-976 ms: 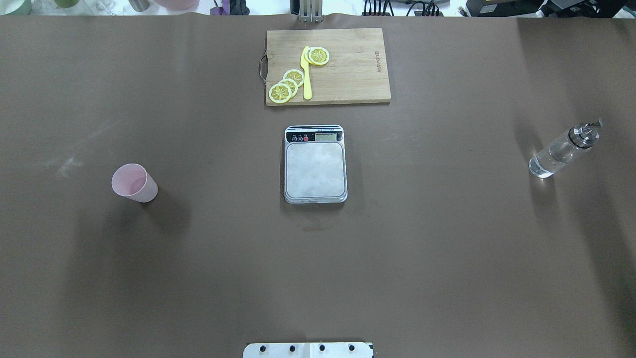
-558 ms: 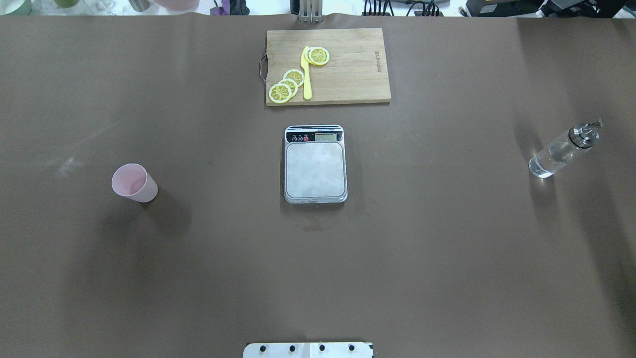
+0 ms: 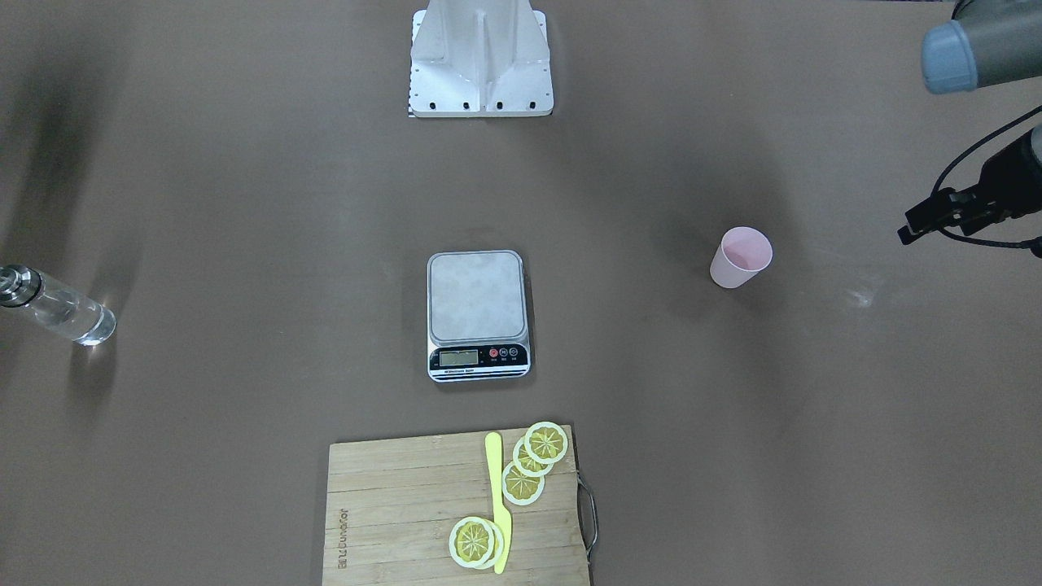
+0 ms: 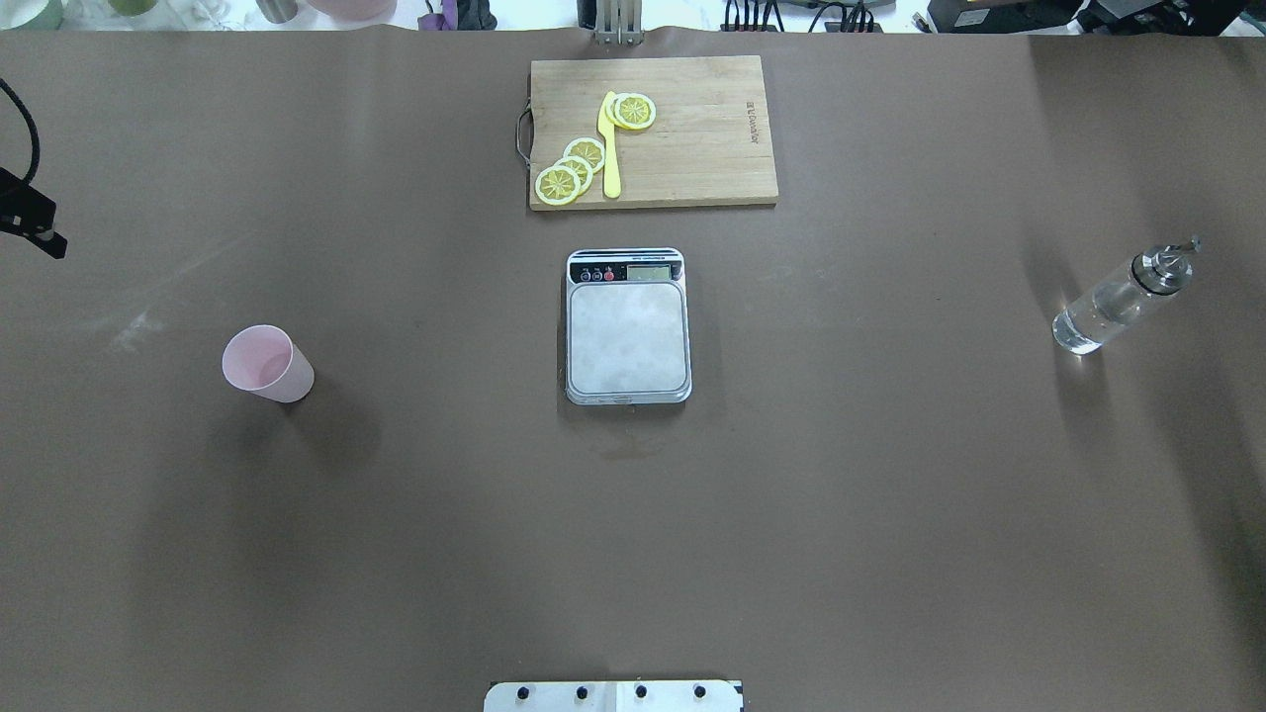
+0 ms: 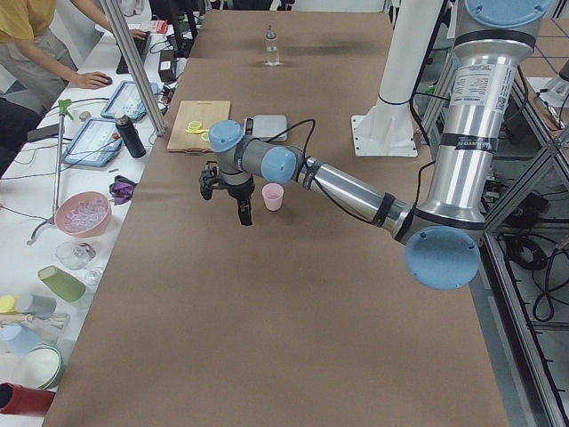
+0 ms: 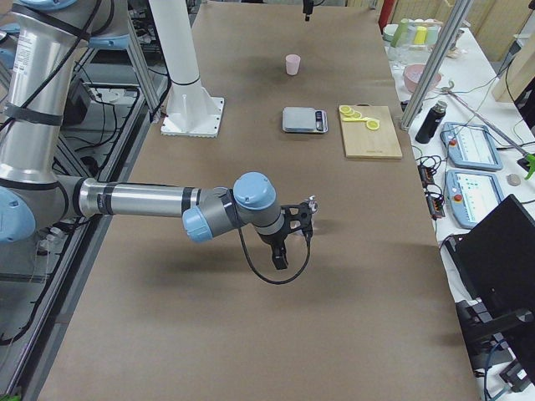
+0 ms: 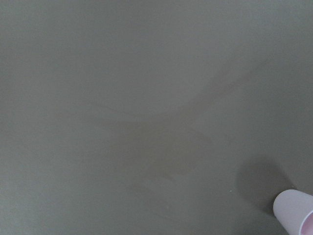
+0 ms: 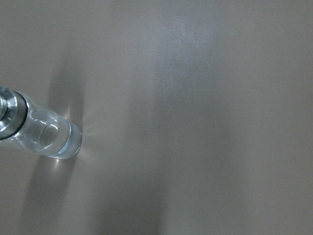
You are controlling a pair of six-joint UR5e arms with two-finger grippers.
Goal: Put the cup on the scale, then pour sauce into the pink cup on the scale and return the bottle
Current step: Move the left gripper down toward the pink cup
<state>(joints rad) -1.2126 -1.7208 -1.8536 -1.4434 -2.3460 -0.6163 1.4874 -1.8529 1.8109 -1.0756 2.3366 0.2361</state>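
While the cup [image 4: 265, 364] stands on the desk [image 4: 890, 544] far left of the scale [image 4: 627, 341], step one waits. Next the left gripper [image 5: 227, 196], empty, must reach and grab it; its jaws are wide open.

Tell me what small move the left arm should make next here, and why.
Probably bring the left gripper sideways until it is above the small pale pink tapered cup. The cup stands upright on the brown table, well apart from the silver-grey digital scale, whose platform is bare. The gripper is off to the cup's side, touching nothing.
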